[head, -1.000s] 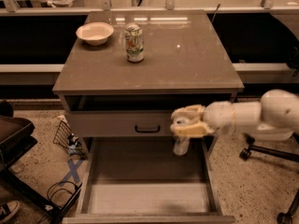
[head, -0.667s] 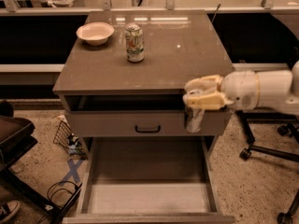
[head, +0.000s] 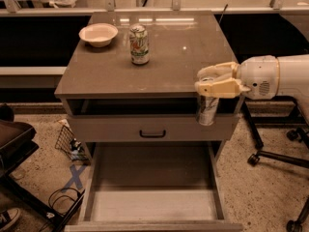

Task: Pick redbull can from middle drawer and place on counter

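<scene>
Camera view, right of centre: cream two-finger gripper (head: pixel 205 81) on a white arm, pinching the shiny top of the slim, tall silvery metal redbull can (head: pixel 207 111). Hanging upright just off the front right corner of the smooth grey-brown glossy counter (head: pixel 164 69), overlapping the closed drawer front (head: pixel 111 128) with a black handle. Bottom centre: wide, shallow grey-tan middle drawer (head: pixel 152 204), pulled out, well below the redbull can. Upper left, on the counter: pale round bowl (head: pixel 98 34) and, near it, upright green-and-white can (head: pixel 139 44).
</scene>
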### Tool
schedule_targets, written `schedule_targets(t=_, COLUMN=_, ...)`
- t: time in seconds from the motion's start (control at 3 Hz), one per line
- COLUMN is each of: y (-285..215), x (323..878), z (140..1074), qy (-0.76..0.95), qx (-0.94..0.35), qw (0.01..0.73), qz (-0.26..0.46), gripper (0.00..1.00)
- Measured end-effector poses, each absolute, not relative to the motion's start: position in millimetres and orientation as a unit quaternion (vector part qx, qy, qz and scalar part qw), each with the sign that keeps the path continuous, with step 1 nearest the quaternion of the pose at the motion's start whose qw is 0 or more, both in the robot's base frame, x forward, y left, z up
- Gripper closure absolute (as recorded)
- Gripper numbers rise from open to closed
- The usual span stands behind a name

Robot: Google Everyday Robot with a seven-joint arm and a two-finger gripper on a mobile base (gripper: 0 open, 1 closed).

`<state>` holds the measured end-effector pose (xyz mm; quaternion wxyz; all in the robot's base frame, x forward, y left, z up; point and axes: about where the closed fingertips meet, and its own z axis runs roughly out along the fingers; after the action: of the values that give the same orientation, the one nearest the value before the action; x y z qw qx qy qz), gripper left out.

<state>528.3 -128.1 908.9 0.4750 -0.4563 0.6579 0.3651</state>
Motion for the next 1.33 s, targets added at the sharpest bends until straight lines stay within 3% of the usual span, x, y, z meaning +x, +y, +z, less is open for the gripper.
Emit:
schedule_targets(t=0.67, y=-132.9, x=576.4, z=978.9, qy=0.647, qx=-0.434, qw=0.512, qz=0.363, gripper=1.0)
schedule_targets(t=1.33, y=-135.7, x=669.3, z=993.7, qy=0.63, qx=-0.425, qw=0.528, qz=0.379, gripper=1.0)
